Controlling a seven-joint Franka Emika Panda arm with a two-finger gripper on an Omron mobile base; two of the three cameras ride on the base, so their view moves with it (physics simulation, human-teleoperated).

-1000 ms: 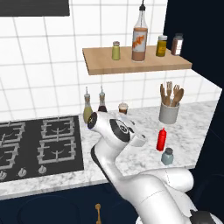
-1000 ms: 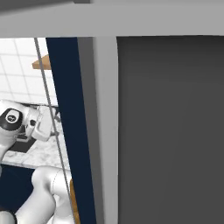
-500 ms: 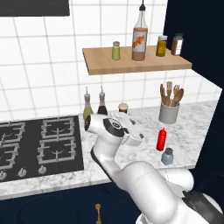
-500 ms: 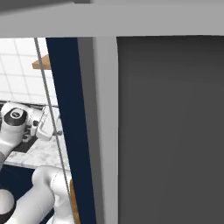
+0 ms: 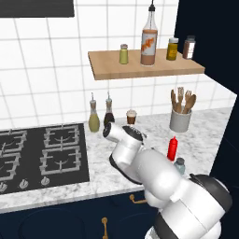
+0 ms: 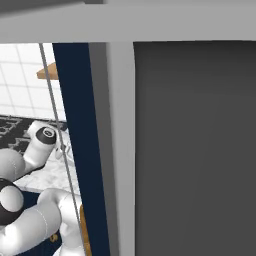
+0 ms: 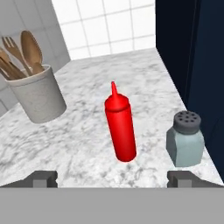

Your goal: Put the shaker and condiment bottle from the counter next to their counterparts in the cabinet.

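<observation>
Marble counter (image 7: 144,70) bears condiment bottle (image 7: 121,129) beside shaker (image 7: 185,139); tool (image 7: 112,178) spread wide, empty.

Marble counter (image 7: 87,144), red condiment bottle (image 7: 121,129) upright ahead of the gripper's tips, blue-grey shaker (image 7: 185,138) just right, utensil crock (image 7: 37,92) farther left.

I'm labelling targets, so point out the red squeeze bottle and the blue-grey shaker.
red squeeze bottle (image 7: 122,131), hand view, middle of its body.
blue-grey shaker (image 7: 185,146), hand view, its pale glass body under the cap.
</observation>
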